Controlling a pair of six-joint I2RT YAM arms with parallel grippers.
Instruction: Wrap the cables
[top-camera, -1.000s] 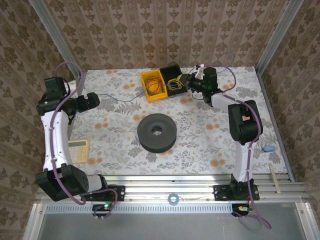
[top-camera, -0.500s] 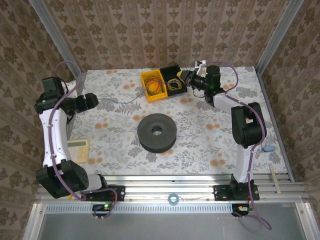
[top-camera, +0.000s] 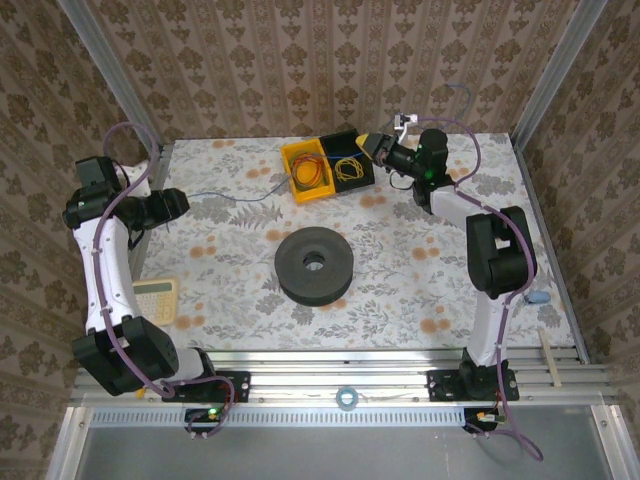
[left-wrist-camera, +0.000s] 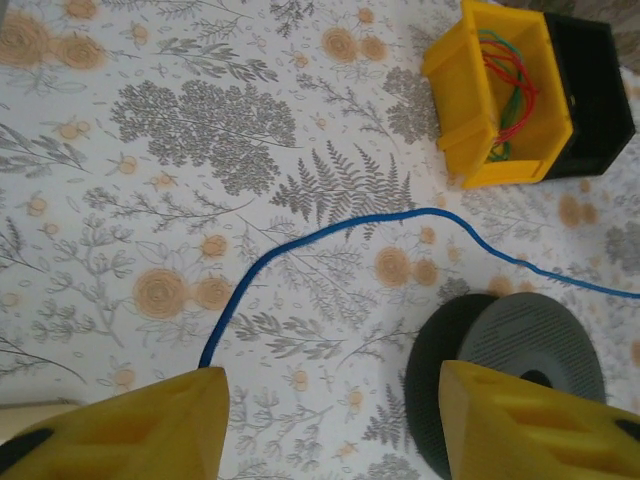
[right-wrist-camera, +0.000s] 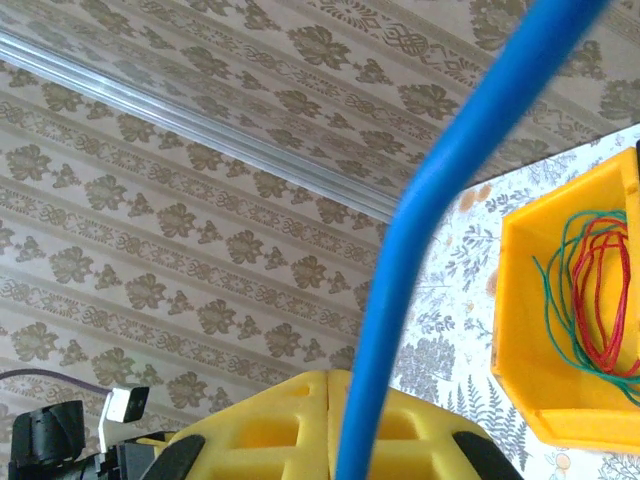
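Table (top-camera: 400, 270): floral cloth, patterned walls on three sides

Left arm (top-camera: 100, 270) runs up the left edge, wrist turned inward over the cloth. Right arm (top-camera: 490, 250) stretches to the far right, wrist raised beside the bins

Dark grey disc (top-camera: 314, 264) with a centre hole lies flat at mid-table. From the left wrist the disc (left-wrist-camera: 510, 350) sits at lower right

Yellow bin (top-camera: 315, 193) and black bin (top-camera: 338, 137) stand touching at the far edge, the yellow one on the left. The yellow bin (left-wrist-camera: 460, 110) holds a loose coil of red and green cords (left-wrist-camera: 510, 90). Yellow cable (top-camera: 348, 168) lies coiled inside the black bin

Calculator (top-camera: 155, 300), cream, near the left edge, beside the left arm

Left gripper (left-wrist-camera: 335, 375): released, yellow fingers (left-wrist-camera: 130, 425) standing apart, nothing between them, high over the cloth

Right gripper (top-camera: 375, 145): clenched, fingers pressed together, with the blue cable (right-wrist-camera: 383, 300) coming out of the seam between them, pinched there. It hangs at the black bin's far right corner

Blue cable (left-wrist-camera: 420, 211) on the cloth: it runs out of sight behind one left gripper finger. From there it arcs between the yellow bin and the disc, then leaves the left wrist view on the right. From above it is a thin line (top-camera: 235, 198) leading from the left gripper toward the yellow bin
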